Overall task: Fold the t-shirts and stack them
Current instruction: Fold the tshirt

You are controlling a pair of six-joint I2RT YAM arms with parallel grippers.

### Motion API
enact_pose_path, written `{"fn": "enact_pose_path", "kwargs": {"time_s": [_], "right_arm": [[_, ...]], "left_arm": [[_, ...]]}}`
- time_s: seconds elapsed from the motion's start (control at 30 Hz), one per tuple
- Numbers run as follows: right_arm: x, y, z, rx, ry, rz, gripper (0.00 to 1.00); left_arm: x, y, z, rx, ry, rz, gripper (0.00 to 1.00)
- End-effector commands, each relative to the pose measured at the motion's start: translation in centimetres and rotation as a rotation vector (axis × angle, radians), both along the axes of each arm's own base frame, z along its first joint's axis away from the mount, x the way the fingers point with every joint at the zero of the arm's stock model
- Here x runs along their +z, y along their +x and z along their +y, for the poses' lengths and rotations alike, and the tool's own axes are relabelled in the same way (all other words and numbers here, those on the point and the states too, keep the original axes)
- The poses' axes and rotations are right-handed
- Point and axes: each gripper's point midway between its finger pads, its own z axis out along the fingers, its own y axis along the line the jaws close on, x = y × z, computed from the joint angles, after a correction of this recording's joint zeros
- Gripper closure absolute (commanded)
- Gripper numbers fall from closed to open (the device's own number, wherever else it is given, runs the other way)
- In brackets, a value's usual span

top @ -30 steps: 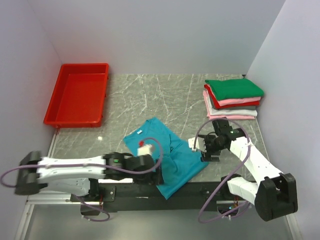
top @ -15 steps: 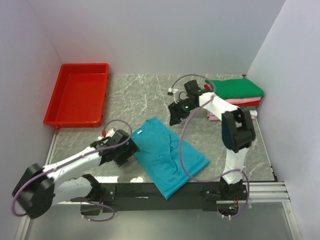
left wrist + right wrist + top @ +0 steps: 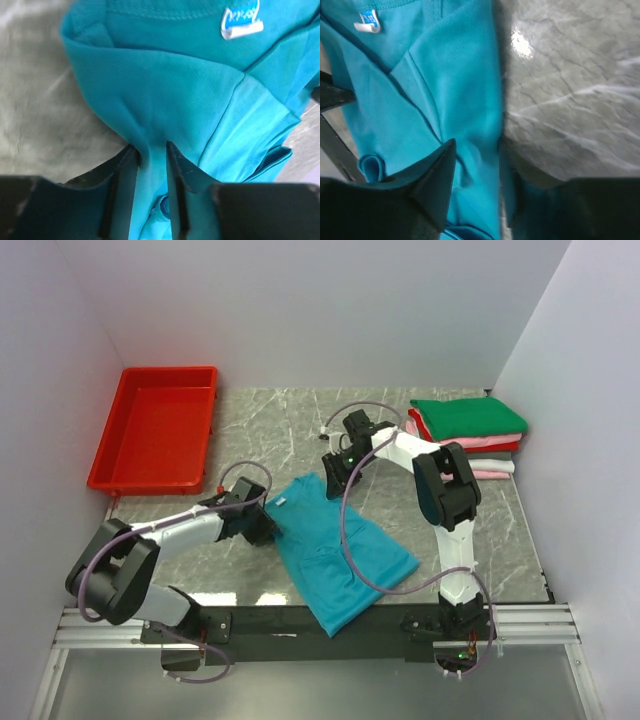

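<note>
Top view: the teal t-shirt [image 3: 345,558] is lying partly folded at the centre of the marble surface [image 3: 270,430], running from about 11 o'clock toward 5 o'clock.

Left arm [image 3: 180,532] is reaching in from 8 o'clock. The left jaws are sitting at the shirt's 9 o'clock edge, just below the collar. In the left wrist view the fingers [image 3: 122,190] are still apart, closing over the edge of the teal cloth. The white neck label [image 3: 241,23] is showing at 1 o'clock of that view.

Right arm [image 3: 400,448] is stretching across from 3 o'clock. The right jaws are resting at the shirt's 12 o'clock corner. In the right wrist view the fingers [image 3: 437,175] are straddling the shirt's edge, with a narrow gap and cloth between them. I cannot tell whether they are actually pinching it.

The folded stack [image 3: 465,435] is sitting at 2 o'clock on the surface, well apart from the teal shirt. Green is lying on top, then red, pink and whitish layers below.

The red tray [image 3: 108,465] is sitting at 10 o'clock.
</note>
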Motion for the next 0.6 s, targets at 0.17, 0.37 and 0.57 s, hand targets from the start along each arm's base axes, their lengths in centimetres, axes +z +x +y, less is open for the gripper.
{"fn": "enact_pose_path", "kwargs": {"time_s": [0.17, 0.37, 0.57], "right_arm": [[0.0, 2.4, 0.8, -0.046, -0.013, 0.04, 0.93], [2.1, 9.7, -2.1, -0.276, 0.007, -0.055, 1.0], [4.7, 17.1, -6.6, -0.451, 0.025, -0.169, 0.97]], "left_arm": [[-0.2, 6.0, 3.3, -0.041, 0.084, -0.046, 0.7], [1.4, 14.2, 3.7, -0.105, 0.051, -0.104, 0.69], [2.5, 22.2, 1.0, -0.319, -0.004, -0.193, 0.62]]}}
